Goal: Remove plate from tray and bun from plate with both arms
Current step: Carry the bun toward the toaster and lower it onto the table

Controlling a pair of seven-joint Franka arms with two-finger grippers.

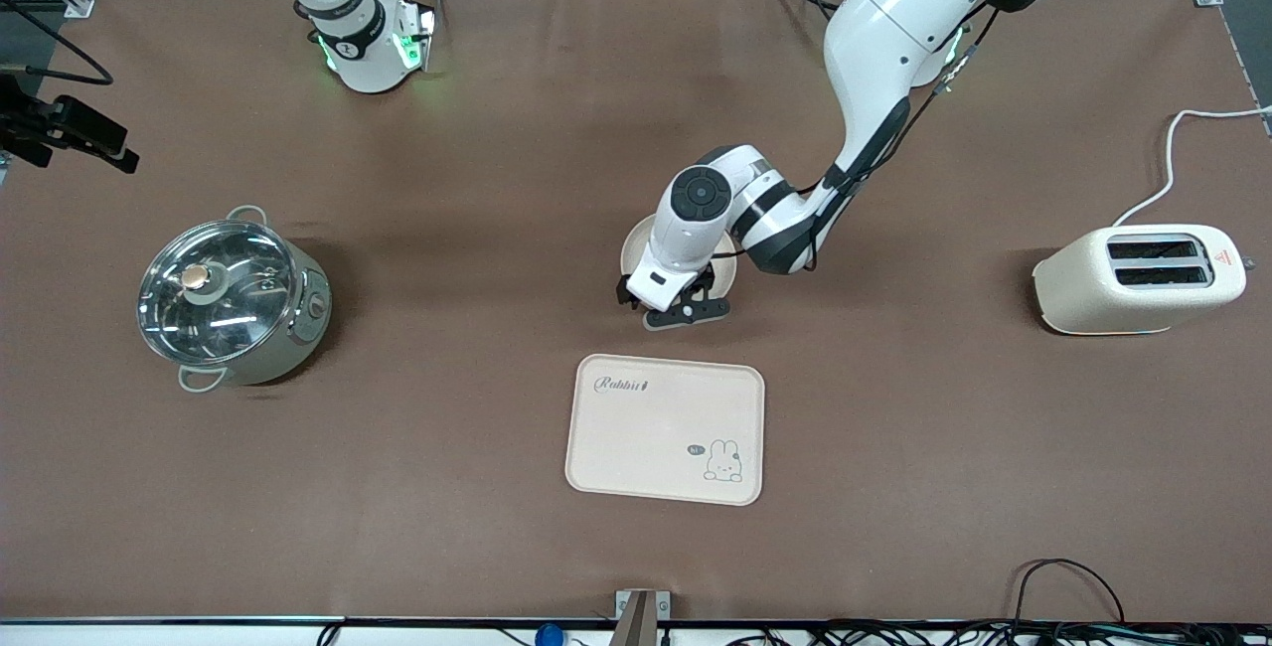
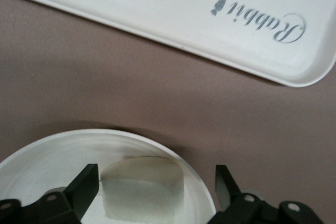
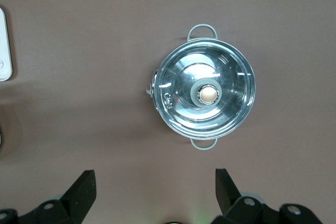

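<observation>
Over the round cream-white plate [image 1: 633,246], left tool [image 2: 156,182] straddles the bun, not yet gripping.

Your plate sits on the brown desk [image 1: 477,487], farther from the front camera than the flat cream rectangular "Rabbit" tray [image 1: 664,427], now bare. Left tool fingers [image 2: 84,184] stand released either side of the small pale dough-like bun [image 2: 140,190], likely placed for lifting. Right tool [image 3: 155,184], released, waits above the lidded steel pot [image 3: 206,96].

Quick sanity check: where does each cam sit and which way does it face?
Front view: high across the table, facing both bases; shows the left gripper over the plate, the tray nearer the camera.
Left wrist view: on the left wrist, looking down at the bun on the plate; its open fingers show.
Right wrist view: on the waiting right arm, looking down at the pot; open fingers show.
Shared: front and left wrist both see tray and plate.
</observation>
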